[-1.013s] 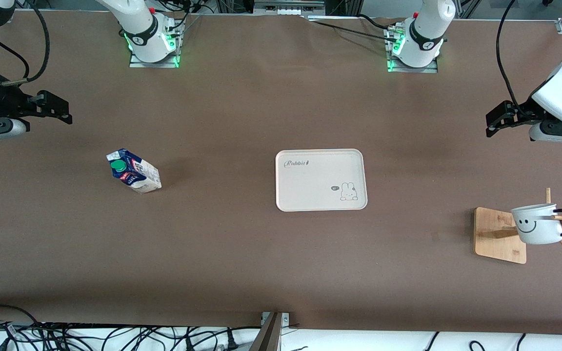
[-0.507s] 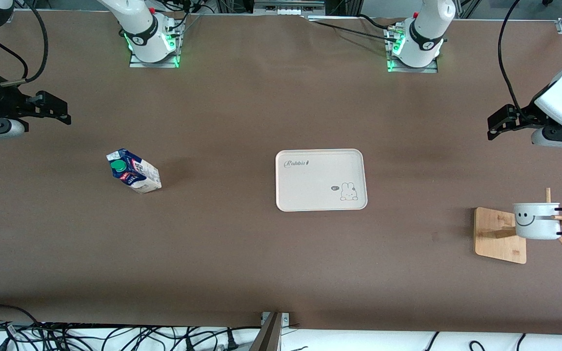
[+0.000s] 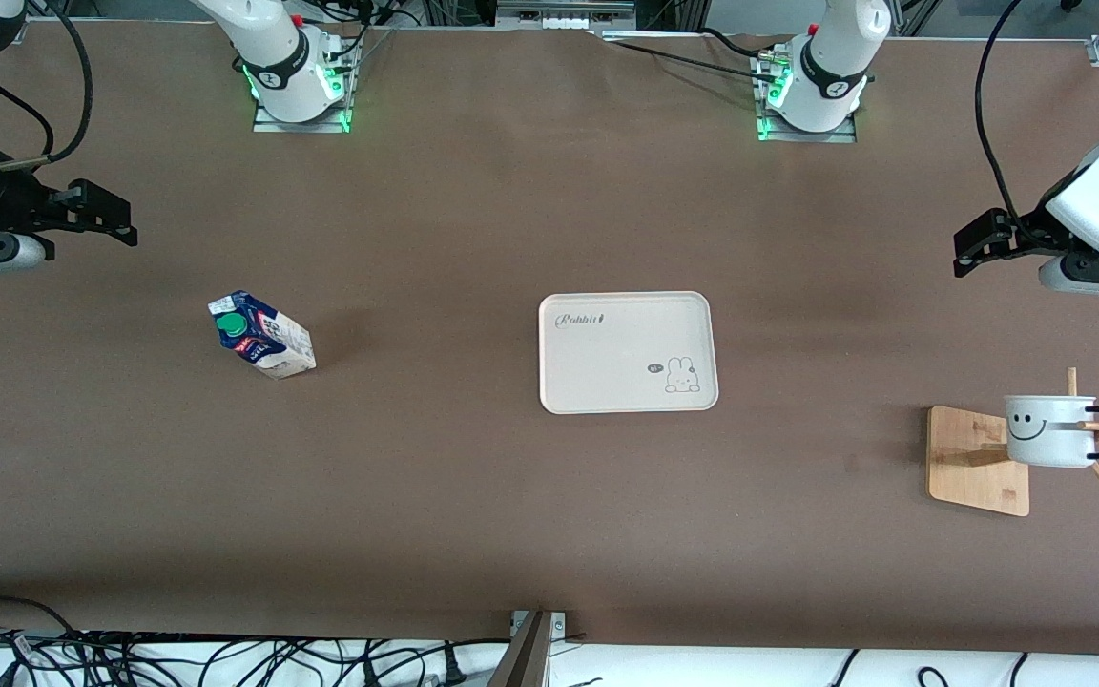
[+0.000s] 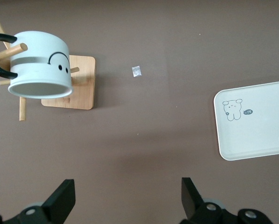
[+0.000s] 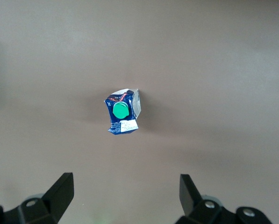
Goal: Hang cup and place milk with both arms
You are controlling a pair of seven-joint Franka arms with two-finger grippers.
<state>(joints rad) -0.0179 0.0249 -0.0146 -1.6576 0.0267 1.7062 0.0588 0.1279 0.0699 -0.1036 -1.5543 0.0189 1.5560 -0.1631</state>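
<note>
The white cup (image 3: 1050, 431) with the smiley face hangs by its black loop handle on a peg of the wooden rack (image 3: 977, 461) at the left arm's end of the table. It also shows in the left wrist view (image 4: 39, 63). My left gripper (image 3: 974, 243) is open and empty over bare table, apart from the rack. The milk (image 3: 261, 336) stands on the table toward the right arm's end, green cap up, and shows in the right wrist view (image 5: 123, 111). My right gripper (image 3: 111, 218) is open and empty over bare table, apart from the milk.
A cream tray (image 3: 628, 352) with a rabbit print lies in the middle of the table and shows in the left wrist view (image 4: 256, 119). A tiny white scrap (image 4: 137, 71) lies on the table beside the rack. Cables hang below the table's front edge.
The cup, tilted on its peg a second ago, has swung level and hangs still. My left gripper has barely moved. The right arm has barely moved.
</note>
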